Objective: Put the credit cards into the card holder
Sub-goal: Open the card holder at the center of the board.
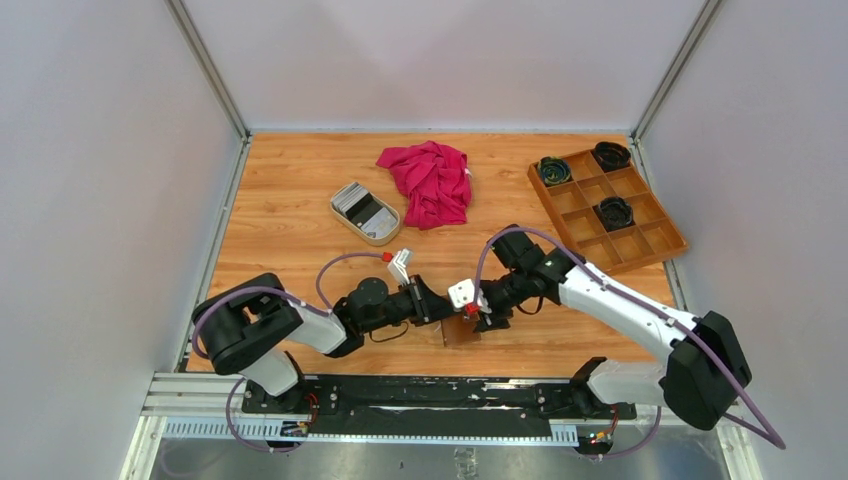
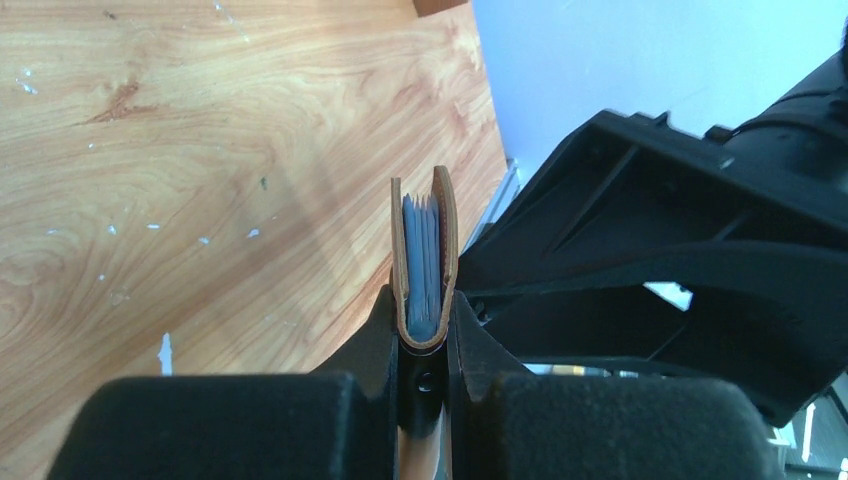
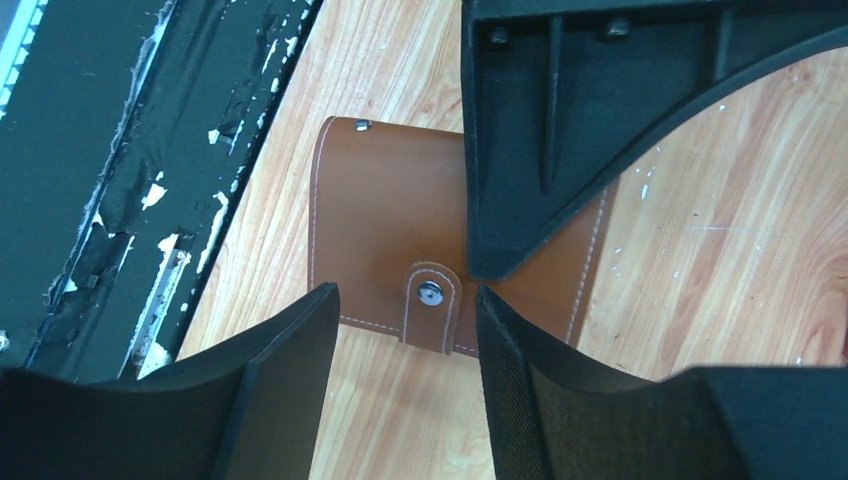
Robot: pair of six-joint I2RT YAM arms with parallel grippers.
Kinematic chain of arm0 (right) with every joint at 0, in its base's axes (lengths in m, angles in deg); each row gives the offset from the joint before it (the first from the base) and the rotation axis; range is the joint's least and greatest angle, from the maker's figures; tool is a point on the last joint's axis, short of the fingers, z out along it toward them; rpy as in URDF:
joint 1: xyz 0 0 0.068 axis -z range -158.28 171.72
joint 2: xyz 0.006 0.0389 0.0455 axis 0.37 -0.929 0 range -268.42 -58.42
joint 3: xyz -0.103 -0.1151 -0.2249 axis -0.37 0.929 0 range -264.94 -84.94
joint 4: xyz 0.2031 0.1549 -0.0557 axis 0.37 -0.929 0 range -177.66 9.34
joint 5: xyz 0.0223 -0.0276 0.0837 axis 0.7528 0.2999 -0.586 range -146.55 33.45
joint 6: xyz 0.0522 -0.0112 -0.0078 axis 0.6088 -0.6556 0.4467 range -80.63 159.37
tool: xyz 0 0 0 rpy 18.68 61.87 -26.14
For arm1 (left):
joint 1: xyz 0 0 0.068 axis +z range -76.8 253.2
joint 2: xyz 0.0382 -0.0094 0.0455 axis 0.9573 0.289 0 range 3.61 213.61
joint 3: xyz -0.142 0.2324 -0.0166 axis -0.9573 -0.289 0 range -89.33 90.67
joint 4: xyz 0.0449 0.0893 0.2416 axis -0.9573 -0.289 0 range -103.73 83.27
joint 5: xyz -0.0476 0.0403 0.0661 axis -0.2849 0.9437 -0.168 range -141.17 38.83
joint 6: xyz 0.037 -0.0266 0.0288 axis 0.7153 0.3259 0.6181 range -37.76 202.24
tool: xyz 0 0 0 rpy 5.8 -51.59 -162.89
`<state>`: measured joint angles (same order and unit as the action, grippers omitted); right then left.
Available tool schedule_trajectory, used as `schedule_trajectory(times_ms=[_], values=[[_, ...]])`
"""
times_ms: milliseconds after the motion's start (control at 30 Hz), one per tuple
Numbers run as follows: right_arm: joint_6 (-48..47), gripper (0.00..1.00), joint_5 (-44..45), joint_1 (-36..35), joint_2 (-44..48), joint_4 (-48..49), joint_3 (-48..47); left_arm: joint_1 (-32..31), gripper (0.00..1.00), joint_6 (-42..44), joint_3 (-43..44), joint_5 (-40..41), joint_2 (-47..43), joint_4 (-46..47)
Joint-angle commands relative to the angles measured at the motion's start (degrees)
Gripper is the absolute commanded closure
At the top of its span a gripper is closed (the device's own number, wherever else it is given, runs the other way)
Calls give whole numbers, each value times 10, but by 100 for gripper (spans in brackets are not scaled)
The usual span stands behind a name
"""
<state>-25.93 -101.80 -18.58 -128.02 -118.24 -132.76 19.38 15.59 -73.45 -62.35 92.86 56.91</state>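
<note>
Your left gripper (image 2: 424,318) pinches narrow on the fold of the brown leather card holder (image 2: 424,250), probably to steady it; your right gripper (image 3: 405,300) hangs with jaws apart astride the snap tab (image 3: 433,305); the credit cards (image 1: 360,204) wait in the beige dish (image 1: 388,235), well apart.

Surface (image 1: 290,235): light wood grain.
Upper centre: beige oval dish (image 1: 383,238) holding credit cards (image 1: 362,205); crumpled red cloth (image 1: 432,182) just right of it.
Upper right: wooden compartment tray (image 1: 640,240).
</note>
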Motion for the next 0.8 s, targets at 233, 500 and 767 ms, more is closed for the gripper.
schedule_trajectory(times_ms=[233, 500, 767], values=[[75, 60, 133, -68, -39, 82, 12, -5, 100, -37, -6, 37, -55, 24], [110, 67, 177, -92, -42, 127, 20, -5, 100, -71, -26, 57, -80, 60], [113, 67, 193, -105, -51, 137, 23, -5, 100, -87, -32, 65, -103, 71]])
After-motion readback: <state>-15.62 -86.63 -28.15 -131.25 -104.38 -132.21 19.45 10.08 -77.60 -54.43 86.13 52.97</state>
